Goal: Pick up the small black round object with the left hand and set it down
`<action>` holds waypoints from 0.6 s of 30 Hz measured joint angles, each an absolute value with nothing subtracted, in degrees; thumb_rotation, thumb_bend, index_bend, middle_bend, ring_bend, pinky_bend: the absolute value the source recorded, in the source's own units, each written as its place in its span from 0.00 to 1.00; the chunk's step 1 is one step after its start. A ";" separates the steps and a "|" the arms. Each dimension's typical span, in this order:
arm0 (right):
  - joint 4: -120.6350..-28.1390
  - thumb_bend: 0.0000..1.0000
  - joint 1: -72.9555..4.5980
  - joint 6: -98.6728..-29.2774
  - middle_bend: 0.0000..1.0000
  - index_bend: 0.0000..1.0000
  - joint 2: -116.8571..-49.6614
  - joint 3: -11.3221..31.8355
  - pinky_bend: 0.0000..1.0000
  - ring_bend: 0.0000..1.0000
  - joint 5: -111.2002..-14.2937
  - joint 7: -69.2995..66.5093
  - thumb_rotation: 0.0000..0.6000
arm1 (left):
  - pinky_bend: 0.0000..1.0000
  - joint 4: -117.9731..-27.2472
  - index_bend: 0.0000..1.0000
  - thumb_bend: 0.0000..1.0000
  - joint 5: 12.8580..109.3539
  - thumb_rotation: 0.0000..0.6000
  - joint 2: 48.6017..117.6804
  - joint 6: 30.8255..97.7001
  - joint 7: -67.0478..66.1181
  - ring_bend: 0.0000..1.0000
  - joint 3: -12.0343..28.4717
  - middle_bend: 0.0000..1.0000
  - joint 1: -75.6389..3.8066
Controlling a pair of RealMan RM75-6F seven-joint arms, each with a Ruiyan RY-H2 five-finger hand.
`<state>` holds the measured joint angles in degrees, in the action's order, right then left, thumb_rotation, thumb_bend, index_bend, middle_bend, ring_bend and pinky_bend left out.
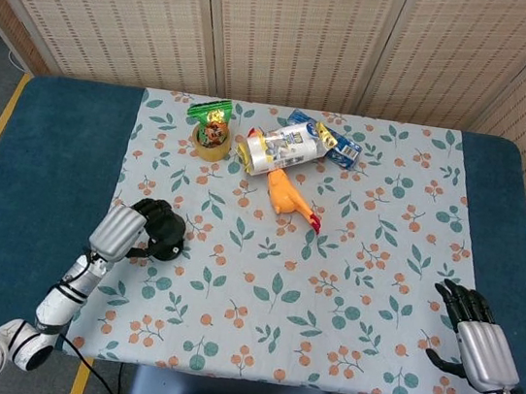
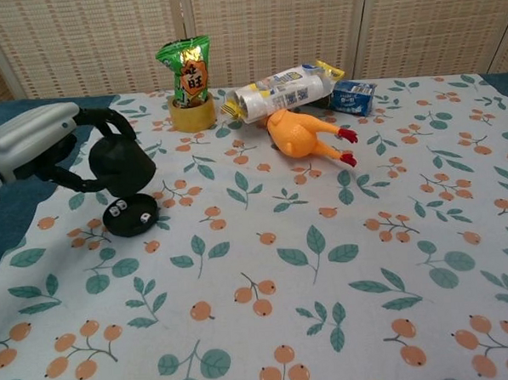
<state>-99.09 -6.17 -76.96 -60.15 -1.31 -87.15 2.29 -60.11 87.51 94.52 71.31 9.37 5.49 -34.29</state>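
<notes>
1. Tablecloth (image 2: 343,262): floral, carries all items.
2. Left hand (image 2: 43,146): fingers wrapped around the black round object (image 2: 123,160), lifted clear of a black disc (image 2: 130,217), possibly its base. Pickup done; set-down remains.
3. Right hand (image 1: 478,340): released, fingers apart, idle near the table edge.

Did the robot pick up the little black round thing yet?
Partly. The left hand grips the black dome-shaped cup and has it raised, but a flat black base with three dice lies on the tablecloth underneath. Setting it down is left. The right hand rests open.
</notes>
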 measured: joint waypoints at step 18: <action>-99.53 0.09 -6.24 -76.74 0.00 0.00 -60.46 -1.58 0.00 0.00 -87.54 3.11 1.00 | 0.48 -57.64 0.01 0.44 82.56 1.00 89.83 62.19 5.33 0.13 2.46 0.07 -31.27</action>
<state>-99.53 -6.24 -76.74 -60.46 -1.58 -87.54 3.11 -57.64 82.56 89.83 62.19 5.33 2.46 -31.27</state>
